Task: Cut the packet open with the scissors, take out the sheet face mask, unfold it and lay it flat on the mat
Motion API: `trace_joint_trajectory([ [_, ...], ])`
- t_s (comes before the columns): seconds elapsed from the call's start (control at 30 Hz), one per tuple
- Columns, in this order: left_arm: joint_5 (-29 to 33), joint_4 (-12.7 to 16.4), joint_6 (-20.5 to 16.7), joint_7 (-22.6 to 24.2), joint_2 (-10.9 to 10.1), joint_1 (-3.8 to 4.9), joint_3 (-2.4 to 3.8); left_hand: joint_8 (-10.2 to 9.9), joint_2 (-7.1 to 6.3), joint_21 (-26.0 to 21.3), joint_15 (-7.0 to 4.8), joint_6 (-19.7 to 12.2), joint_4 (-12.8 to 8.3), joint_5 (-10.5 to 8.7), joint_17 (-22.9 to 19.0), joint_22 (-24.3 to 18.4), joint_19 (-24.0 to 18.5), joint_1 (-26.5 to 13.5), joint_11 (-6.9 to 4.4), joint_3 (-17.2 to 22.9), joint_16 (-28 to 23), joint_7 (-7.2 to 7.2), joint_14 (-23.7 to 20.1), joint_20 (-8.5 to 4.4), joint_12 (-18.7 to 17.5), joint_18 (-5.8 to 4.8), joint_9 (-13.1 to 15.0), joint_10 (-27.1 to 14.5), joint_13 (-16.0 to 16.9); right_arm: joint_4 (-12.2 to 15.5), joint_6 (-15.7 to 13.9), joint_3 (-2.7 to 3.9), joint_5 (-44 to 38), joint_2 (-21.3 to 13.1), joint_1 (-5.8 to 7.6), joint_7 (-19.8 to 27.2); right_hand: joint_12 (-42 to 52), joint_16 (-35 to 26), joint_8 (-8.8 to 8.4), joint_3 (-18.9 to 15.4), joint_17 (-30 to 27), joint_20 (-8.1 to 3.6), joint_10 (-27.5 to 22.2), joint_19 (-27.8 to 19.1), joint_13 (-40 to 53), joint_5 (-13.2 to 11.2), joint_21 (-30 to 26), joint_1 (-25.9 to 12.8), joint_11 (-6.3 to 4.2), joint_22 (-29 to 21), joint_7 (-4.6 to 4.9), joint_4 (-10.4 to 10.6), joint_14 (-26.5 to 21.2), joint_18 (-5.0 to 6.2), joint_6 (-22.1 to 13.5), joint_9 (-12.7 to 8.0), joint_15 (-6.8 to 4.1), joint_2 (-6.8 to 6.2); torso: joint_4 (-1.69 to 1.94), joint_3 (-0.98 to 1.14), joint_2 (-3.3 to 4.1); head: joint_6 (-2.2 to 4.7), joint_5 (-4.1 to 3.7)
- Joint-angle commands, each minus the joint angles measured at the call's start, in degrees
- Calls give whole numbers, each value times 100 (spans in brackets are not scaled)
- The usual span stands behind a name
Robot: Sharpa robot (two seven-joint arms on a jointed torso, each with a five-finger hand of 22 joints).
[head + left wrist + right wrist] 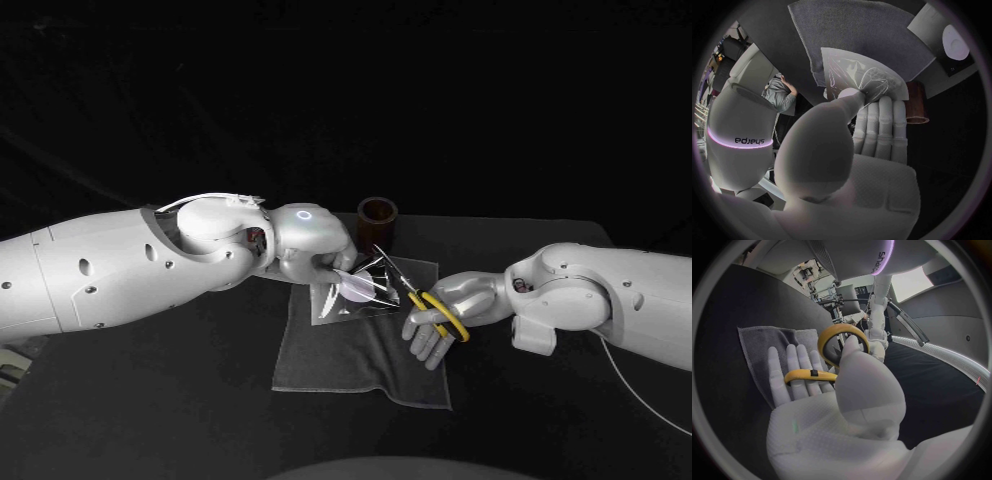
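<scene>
The cutting step is in hand: the left robot hand (320,258) pinches the packet (378,284) and holds it up well above the far end of the grey mat (353,365), while the right robot hand (464,295) is closed on the yellow-handled scissors (434,308), whose blades reach to the packet's far edge. Next, I judge, the blades must close across one edge while the left grip stays firm. The packet looks unopened, a pale shape inside probably the mask (353,289); what the brown cup (379,211) on the tabletop (173,400) holds I cannot tell.
</scene>
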Motion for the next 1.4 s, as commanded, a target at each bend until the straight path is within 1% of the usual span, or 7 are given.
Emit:
trace_joint_trajectory([
  [0.03, 16, 4, 65, 27, 12, 3, 3, 19, 37, 40, -24, 59, -607, 19, -7, 9, -4, 46, 1, 631, -19, -22, -5, -18, 20, 116, 628, 35, 4, -7, -139, 7, -20, 7, 0, 140, 220, 287, 186, -151, 147, -21, 796, 193, 72, -10, 107, 134, -166, 33, 381, -9, 524, 528, 396, 56, -185, 222, -1, 0, 0, -4, -2],
  [0.43, 16, 0, 69, 25, 13, 3, 3, 19, 37, 40, -24, 59, -607, 19, -7, 9, -4, 46, 1, 631, -19, -22, -5, -18, 20, 116, 628, 35, 4, -27, -285, 7, -193, 9, 0, 273, 977, 1271, 751, -958, 1254, -581, 2510, 1236, 752, -8, 612, 639, -907, 198, -395, 1, 2010, 536, 1704, 773, -881, 958, 2, -2, 0, -16, -9],
  [0.67, 16, -3, 60, 25, 12, 3, 2, 19, 37, 40, -24, 59, -607, 19, -7, 9, -4, 46, 1, 631, -19, -22, -5, -18, 20, 116, 628, 35, 4, -40, -465, 7, -285, -10, -1, 347, 1340, 1536, 958, -1414, 1878, -740, 2738, 1556, 1216, -5, 729, 929, -1078, 234, -574, -7, 2236, 530, 1899, 1315, -1047, 1276, 0, -3, -2, -5, -25],
  [0.8, 16, -7, 50, 23, 4, 2, 2, 7, 35, 42, -22, 58, -605, 19, -7, 7, -6, 44, 2, 633, -19, -18, -5, -16, 15, 116, 654, 36, 9, -41, -605, 7, -246, -35, -1, 382, 1283, 1490, 857, -1498, 2004, -729, 2530, 1545, 1281, -3, 704, 911, -1015, 219, -503, 3, 2145, 521, 1740, 1405, -1009, 1285, 2, -4, 0, 19, -30],
  [1.0, 40, -4, 26, 21, -32, 2, 3, 6, 35, 42, -22, 58, -605, 19, -7, 7, -5, 43, 2, 633, -19, -17, -5, -16, 14, 116, 658, 37, 10, 1, -806, 6, -112, -89, -1, 534, 353, 645, -6, -1476, 1897, -341, 1146, 941, 1001, -2, 327, 832, -420, 36, 125, -28, 1014, 482, 784, 1363, -483, 1050, -3, 0, 2, 69, -44],
  [1.1, 74, 2, 15, 22, -62, 2, 5, 4, 35, 43, -22, 57, -604, 19, -7, 7, -5, 42, 3, 633, -19, -16, -5, -15, 14, 116, 660, 38, 10, 45, -968, 6, -59, -129, -1, 684, 9, 360, -337, -1484, 1759, -203, 617, 758, 774, -5, 229, 878, -222, -10, 293, -66, 744, 489, 469, 1258, -321, 991, -5, 1, 2, 93, -56],
  [1.4, 272, 39, -12, 24, -206, -1, 10, 1, 34, 47, -20, 56, -600, 19, -7, 7, 0, 37, 4, 631, -17, -10, -2, -13, 14, 115, 668, 41, 12, 194, -1853, 6, 69, -276, -6, 1445, 130, 322, -591, -1347, 1633, -194, 885, 672, 537, 52, 221, 1510, -309, -4, 194, -488, 1035, 524, 925, 1065, -391, 1232, -11, 4, -2, 168, -110],
])
